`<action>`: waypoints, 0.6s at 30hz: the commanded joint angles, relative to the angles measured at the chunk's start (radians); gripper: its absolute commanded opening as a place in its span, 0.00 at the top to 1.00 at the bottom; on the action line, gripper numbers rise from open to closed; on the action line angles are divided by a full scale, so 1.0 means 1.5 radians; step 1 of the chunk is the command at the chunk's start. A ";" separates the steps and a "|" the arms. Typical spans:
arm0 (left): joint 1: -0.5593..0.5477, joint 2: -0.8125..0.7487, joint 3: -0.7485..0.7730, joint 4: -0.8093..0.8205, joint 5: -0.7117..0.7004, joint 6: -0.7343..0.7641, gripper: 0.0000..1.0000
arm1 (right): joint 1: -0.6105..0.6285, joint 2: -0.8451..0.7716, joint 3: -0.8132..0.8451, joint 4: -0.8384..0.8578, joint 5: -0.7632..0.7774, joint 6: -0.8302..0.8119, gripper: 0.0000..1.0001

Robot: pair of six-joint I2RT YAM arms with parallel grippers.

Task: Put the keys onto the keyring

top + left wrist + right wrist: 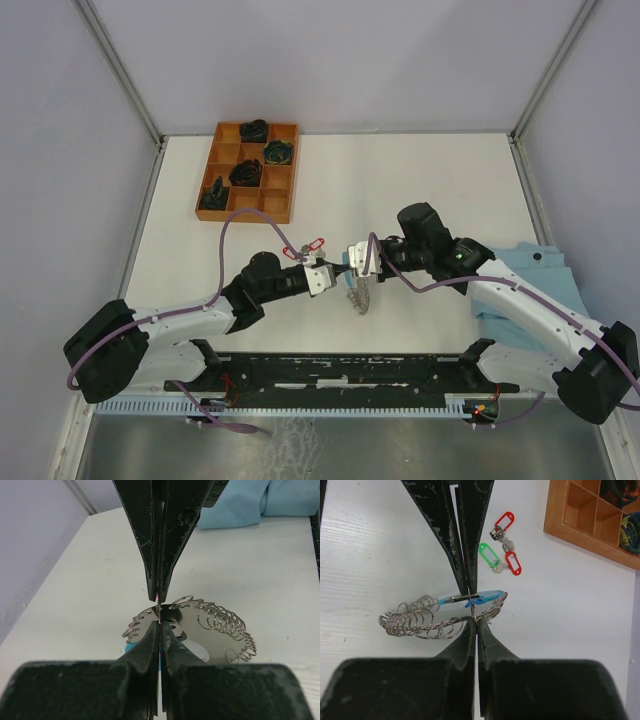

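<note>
Jaws of the right gripper (471, 606) closed tight on the keyring (420, 622), pinching it at a thin metal part, with the coils sagging to one side over the tabletop (430, 190). Jaws of the left gripper (158, 611) also pressed together, with a thin metal sliver between the tips right at the keyring's edge; can't tell if it's the ring's own wire. The keys (502, 550), two red tags and one green, lie bunched on the tabletop near the keyring, not touching it, with the wooden tray (590, 542) farther out beyond them.
</note>
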 commanded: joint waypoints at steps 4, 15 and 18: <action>-0.002 0.009 0.030 0.039 0.013 -0.017 0.97 | 0.005 -0.020 0.037 0.015 -0.017 0.007 0.99; -0.002 0.012 0.030 0.049 0.027 -0.017 0.97 | 0.011 -0.013 0.045 0.006 -0.026 0.007 0.99; -0.002 0.012 0.028 0.056 0.035 -0.019 0.97 | 0.013 -0.012 0.047 0.006 -0.027 0.007 0.99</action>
